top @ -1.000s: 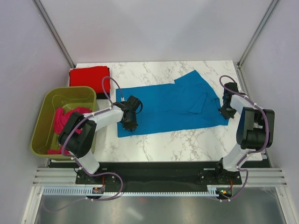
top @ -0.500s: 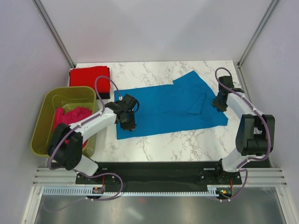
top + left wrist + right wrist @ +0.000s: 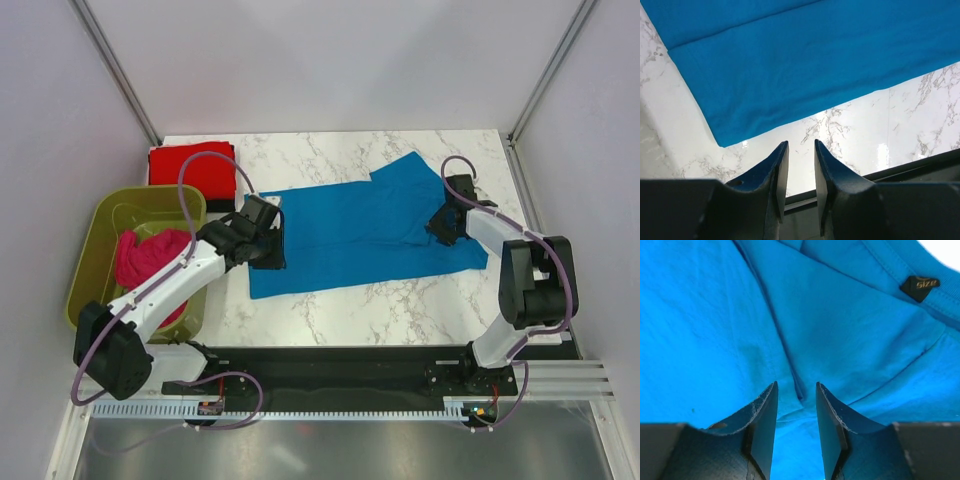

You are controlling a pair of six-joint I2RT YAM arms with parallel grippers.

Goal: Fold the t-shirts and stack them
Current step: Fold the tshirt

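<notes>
Cloth of the blue t-shirt (image 3: 360, 225) lies spread as a long band across the middle of the bench (image 3: 400, 305), with a flap doubled over near its right end. The red t-shirt (image 3: 190, 165) sits folded at the far left corner. The magenta-pink t-shirt (image 3: 150, 262) is bunched in the olive tub (image 3: 100, 215) beside the bench's left edge.

The left fingers (image 3: 270, 256) hover at the blue shirt's near-left corner, slightly parted with nothing between them. In the wrist view they stand over bare marble just off the hem. The right fingers (image 3: 440, 226) hang over the shirt's right end near the collar label (image 3: 920, 286), also parted and empty.

The step in hand looks like the next fold of the blue shirt. To do it well, each arm should probably pinch the cloth at matching points on its own end and catch every layer there. Both should then lift together and carry the cloth over evenly, so the edges line up without dragging what lies beneath.
</notes>
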